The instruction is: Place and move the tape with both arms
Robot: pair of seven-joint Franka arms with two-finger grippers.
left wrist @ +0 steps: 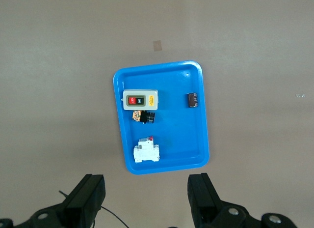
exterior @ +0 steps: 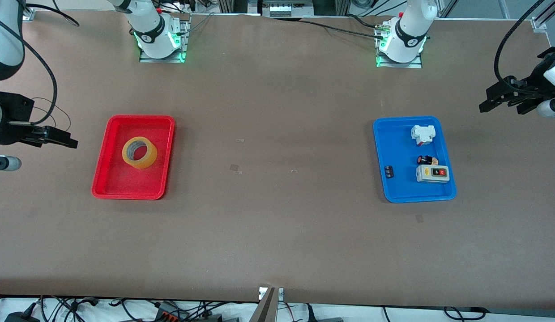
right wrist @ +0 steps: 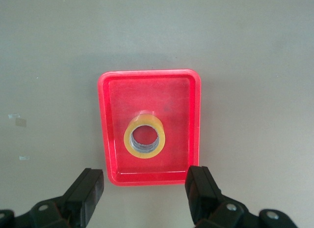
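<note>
The tape is a yellow-amber ring lying flat in a red tray toward the right arm's end of the table. It also shows in the right wrist view, inside the red tray. My right gripper is open and empty, high over bare table beside the red tray; its own view shows one fingertip overlapping the tray's near right corner. My left gripper is open and empty, high over bare table beside the blue tray; its own view shows it short of the tray's rim.
The blue tray holds a white-grey switch box, a white breaker, a small black and red part and a small black part. Brown table lies between the two trays.
</note>
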